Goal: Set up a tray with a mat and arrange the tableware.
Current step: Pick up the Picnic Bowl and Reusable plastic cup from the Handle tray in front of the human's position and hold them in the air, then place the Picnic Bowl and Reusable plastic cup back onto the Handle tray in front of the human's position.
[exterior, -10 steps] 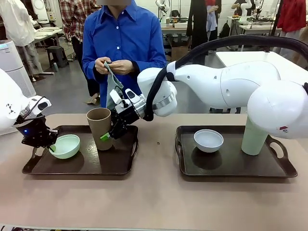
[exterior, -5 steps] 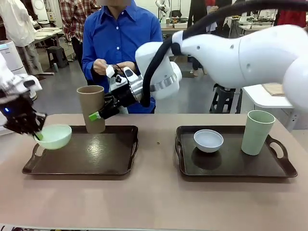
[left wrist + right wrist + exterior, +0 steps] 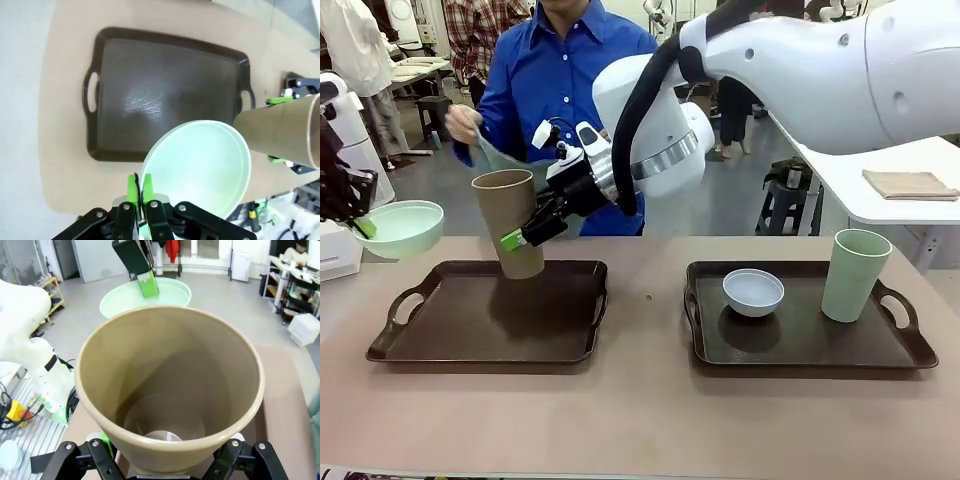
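Over the left end of the surface (image 3: 640, 420), the left hand (image 3: 140, 192) pinches the rim of the mint green bowl (image 3: 405, 226) and the right hand (image 3: 528, 233) clasps the wall of the tilted brown cup (image 3: 508, 205) above the dark tray (image 3: 480, 345); both look light, stiff, smooth, likely slippery.

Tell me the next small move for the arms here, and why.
Probably raise the brown cup a bit and hold. The right gripper has it low over the far edge of the left tray, the left gripper holds the green bowl off to the side, and the person's hand holds a cloth, seemingly the mat.
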`<action>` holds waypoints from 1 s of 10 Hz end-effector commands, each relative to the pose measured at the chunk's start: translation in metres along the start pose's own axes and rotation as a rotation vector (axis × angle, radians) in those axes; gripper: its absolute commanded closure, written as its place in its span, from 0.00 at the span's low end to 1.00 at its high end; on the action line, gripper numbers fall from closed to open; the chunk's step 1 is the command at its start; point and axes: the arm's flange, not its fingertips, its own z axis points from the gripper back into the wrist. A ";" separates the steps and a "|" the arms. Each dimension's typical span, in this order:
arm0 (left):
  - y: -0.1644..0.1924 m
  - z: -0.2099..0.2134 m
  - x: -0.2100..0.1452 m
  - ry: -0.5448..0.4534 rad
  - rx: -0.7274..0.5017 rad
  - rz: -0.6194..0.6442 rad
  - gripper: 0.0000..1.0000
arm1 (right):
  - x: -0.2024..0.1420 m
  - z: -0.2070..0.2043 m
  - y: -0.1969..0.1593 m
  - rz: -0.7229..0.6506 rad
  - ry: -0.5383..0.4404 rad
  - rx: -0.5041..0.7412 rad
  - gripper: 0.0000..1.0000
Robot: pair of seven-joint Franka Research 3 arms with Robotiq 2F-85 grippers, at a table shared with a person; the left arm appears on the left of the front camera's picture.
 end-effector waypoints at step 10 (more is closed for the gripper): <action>0.000 0.000 0.000 0.000 0.000 0.000 1.00 | 0.000 0.000 0.000 0.000 0.000 0.000 0.24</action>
